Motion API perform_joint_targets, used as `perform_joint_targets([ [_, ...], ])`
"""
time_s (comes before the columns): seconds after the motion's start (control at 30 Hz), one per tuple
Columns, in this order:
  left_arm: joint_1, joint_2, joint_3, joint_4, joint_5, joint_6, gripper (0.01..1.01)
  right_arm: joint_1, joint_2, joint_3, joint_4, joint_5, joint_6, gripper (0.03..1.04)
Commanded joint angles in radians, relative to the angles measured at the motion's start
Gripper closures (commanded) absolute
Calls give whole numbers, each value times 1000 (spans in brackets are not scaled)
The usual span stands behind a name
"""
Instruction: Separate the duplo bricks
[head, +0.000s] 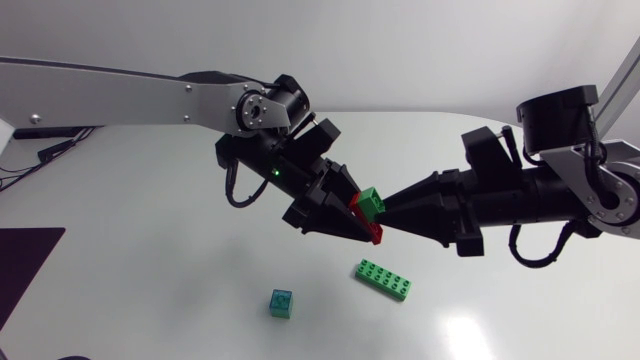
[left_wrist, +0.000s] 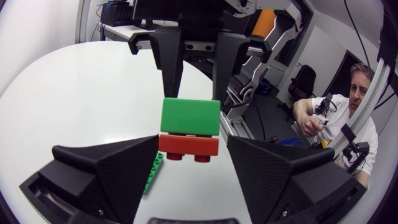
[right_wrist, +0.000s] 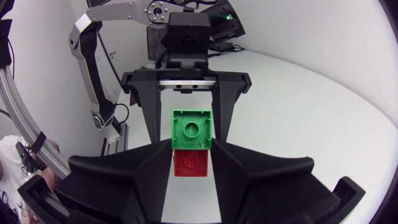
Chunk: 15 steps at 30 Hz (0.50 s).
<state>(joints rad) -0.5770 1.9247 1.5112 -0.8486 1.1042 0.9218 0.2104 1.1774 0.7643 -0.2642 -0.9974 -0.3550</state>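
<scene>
Above the middle of the table (head: 150, 250), the green duplo brick (left_wrist: 190, 116) sat pressed against the red duplo brick (left_wrist: 188, 145), both off the surface. My left gripper (left_wrist: 193, 142) clamped the red one from 10 o'clock, and my right gripper (right_wrist: 191, 148) pinched the green one from 3 o'clock. On the table at 6 o'clock lay a long green brick (head: 385, 279), and at 7 o'clock a small teal brick (head: 282, 303).

You are looking down on a white table (head: 130, 230). In the lower middle of the frame, a long green studded brick (head: 384, 279) is lying flat. A teal cube (head: 282, 303) is sitting apart, lower left of it.
</scene>
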Motion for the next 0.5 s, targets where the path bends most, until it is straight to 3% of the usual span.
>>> perform_joint_targets([
  [0.0, 6, 7, 30, 3, 20, -18, 400, 7, 14, -28, 6, -17, 19, 826],
  [0.33, 6, -3, 18, 3, 19, -17, 441, 7, 7, -34, 6, -27, 21, 826],
  [0.47, 6, -9, 20, 2, 20, -17, 564, 6, 1, -40, 6, -27, 19, 826],
])
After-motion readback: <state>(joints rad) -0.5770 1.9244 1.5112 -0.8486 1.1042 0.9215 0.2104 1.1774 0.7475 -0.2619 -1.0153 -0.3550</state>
